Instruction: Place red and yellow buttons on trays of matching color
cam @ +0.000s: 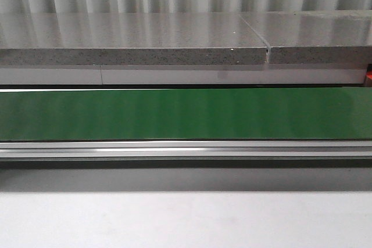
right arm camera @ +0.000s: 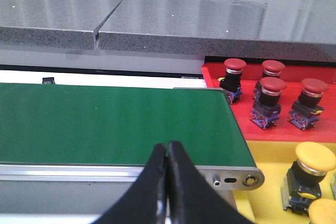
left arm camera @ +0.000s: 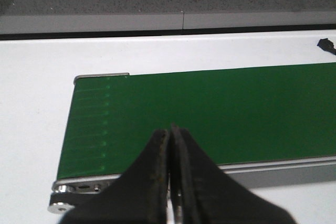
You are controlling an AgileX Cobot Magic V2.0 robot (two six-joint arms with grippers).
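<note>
While shut, right gripper (right arm camera: 167, 148) near red buttons (right arm camera: 271, 94).

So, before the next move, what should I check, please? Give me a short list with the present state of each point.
1. Button waiting on the green belt: not ok, none visible in any view.
2. Left gripper empty: ok, shut on nothing.
3. Right gripper empty: ok, shut on nothing.
4. Red tray holds only red buttons: ok, four seen.
5. Yellow tray holds only yellow buttons: ok where visible.
6. Belt moving: cannot tell.
</note>
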